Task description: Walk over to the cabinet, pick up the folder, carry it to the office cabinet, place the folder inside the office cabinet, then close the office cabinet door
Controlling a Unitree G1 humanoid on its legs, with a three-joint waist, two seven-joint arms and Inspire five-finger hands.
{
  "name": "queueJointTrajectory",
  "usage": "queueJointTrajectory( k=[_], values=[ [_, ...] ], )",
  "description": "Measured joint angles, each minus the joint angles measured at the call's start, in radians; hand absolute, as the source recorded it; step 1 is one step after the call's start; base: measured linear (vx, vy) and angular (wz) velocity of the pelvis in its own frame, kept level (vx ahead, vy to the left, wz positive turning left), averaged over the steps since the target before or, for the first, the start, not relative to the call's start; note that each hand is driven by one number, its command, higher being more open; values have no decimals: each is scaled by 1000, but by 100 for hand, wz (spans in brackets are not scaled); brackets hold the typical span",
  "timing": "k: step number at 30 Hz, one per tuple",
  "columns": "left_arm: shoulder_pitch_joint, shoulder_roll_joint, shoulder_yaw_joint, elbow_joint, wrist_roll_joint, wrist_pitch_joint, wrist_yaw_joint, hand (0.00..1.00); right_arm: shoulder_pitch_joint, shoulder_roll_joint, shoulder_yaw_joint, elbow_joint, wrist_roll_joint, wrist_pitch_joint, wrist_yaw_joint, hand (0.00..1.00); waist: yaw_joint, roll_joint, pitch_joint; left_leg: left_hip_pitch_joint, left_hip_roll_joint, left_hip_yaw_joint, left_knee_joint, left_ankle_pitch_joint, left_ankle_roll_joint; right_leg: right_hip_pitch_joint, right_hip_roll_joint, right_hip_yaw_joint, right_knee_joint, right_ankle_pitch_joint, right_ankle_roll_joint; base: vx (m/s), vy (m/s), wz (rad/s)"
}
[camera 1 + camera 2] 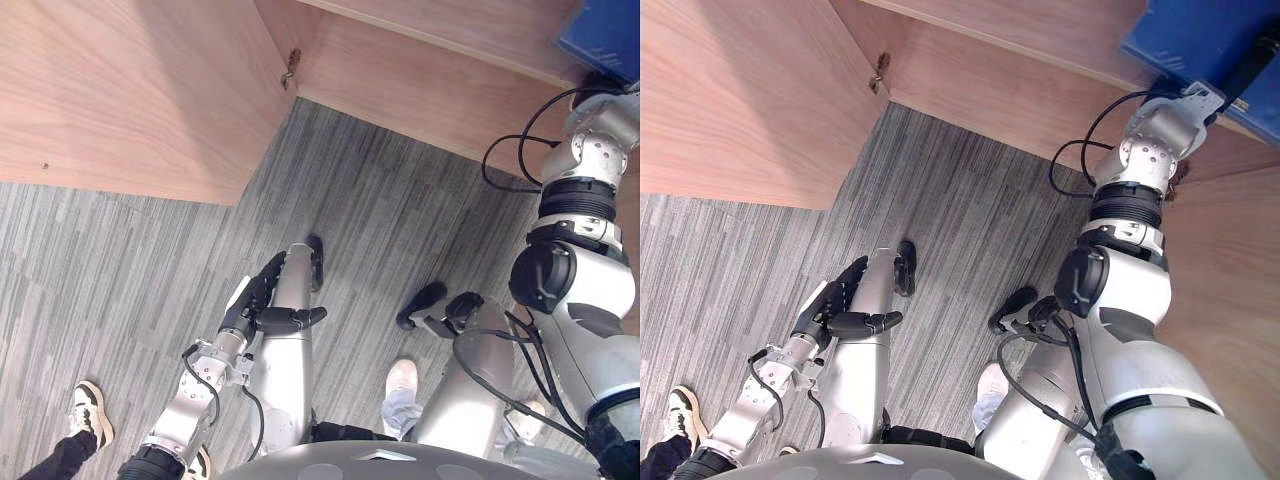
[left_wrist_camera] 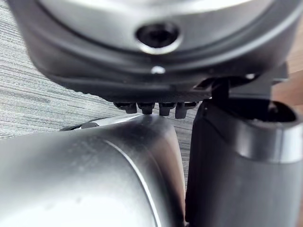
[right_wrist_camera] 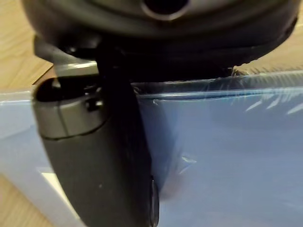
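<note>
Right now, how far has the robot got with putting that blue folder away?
Done: the blue folder has been picked up and brought to the office cabinet. In hand: the right hand pinches it with its thumb, not yet released. Left: let go, then shut the door, which stands open. The left hand hangs idle.

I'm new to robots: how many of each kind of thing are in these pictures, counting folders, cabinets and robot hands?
1 blue plastic folder, pinched by the right hand
1 light wooden cabinet, door open
2 dark robot hands: the right hand, and the left hand hanging relaxed
Total: 4
</note>
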Motion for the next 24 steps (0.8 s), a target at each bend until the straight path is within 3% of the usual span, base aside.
queueJointTrajectory(
  k=[5,6,24],
  values=[
    [-1,0,-2,-1,3,1,1,100,19,31,-31,-37,0,-5,-1,0,6,-4,-3,1,0,1,0,0,0,1,-1,0,0,0,0,0,0,0],
    [-2,0,-3,-1,3,1,1,100,23,31,-35,-43,0,-5,-2,100,9,-4,-3,1,0,1,0,0,0,1,-1,0,0,0,0,0,0,0],
    [-4,-2,-16,-1,4,37,5,100,88,34,-49,-68,-3,-16,7,100,22,-6,-32,15,2,5,7,-10,1,13,0,6,0,0,0,0,0,0]
  ],
)
